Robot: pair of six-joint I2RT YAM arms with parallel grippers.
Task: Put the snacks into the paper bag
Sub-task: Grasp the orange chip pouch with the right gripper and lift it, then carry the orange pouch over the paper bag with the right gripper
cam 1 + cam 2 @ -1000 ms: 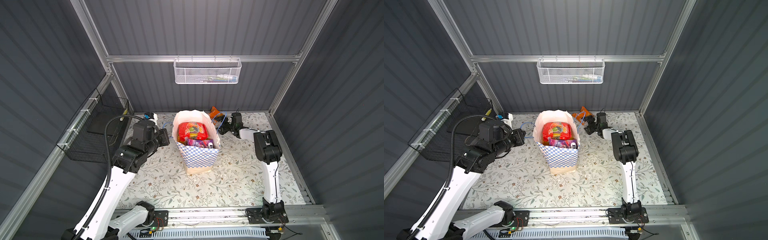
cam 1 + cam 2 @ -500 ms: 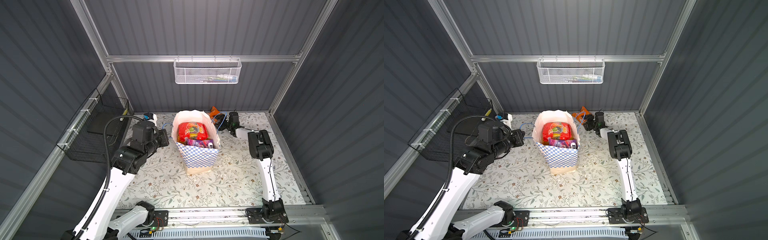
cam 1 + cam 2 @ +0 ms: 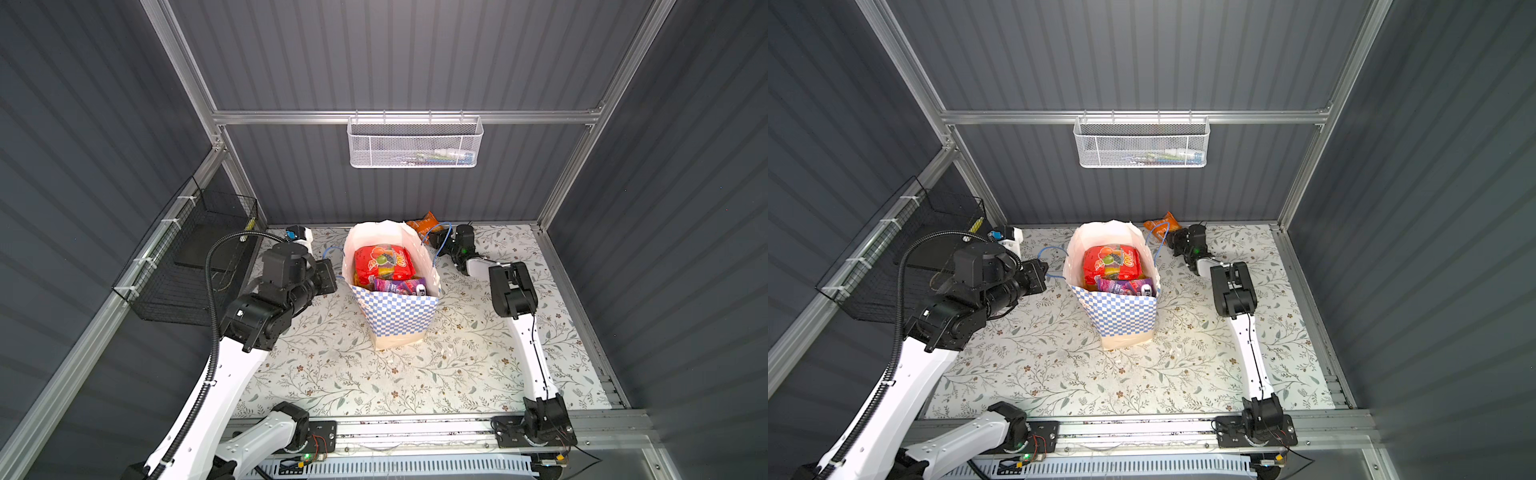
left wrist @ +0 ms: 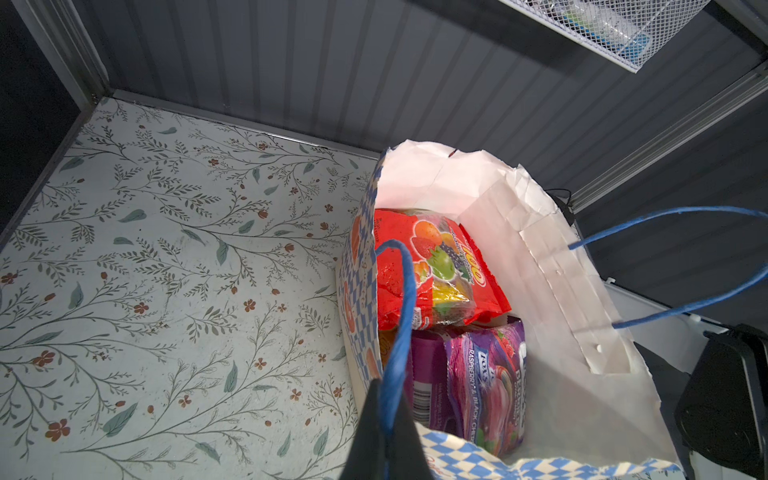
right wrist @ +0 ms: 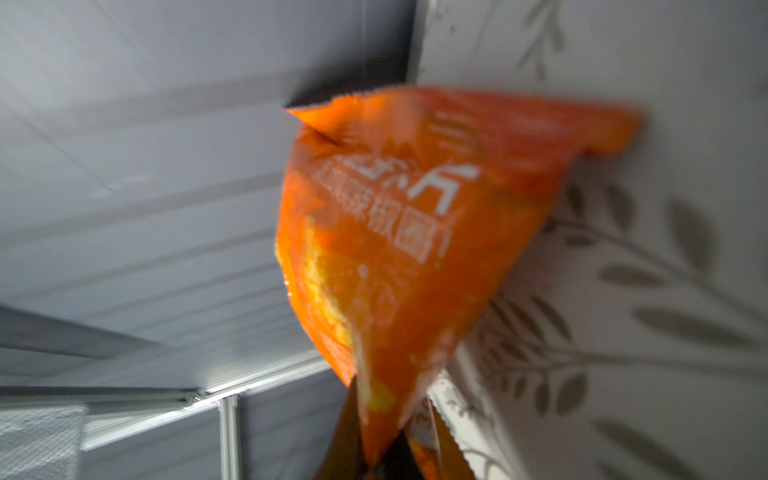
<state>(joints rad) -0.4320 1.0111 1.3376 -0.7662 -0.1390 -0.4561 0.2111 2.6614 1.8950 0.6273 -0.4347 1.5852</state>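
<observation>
A: Where is the tall white paper bag with the blue-checkered band [image 3: 395, 316] standing?
B: It is standing upright on the floral tabletop [image 3: 332, 374], holding a red fruit-printed packet [image 3: 384, 262] and a purple packet [image 3: 401, 286].
A: And the grippers?
B: The left gripper [image 4: 388, 415] is pinching the bag's thin blue cord handle [image 4: 409, 291]. The right gripper [image 5: 374, 449] is clamping the small orange plastic packet [image 5: 407, 232] by the back wall, just beyond the bag.

right gripper [image 5: 376, 457]: jaws stood wide a second ago, now pinched together
orange packet [image 5: 415, 249]: corner now caught between the fingertips
</observation>
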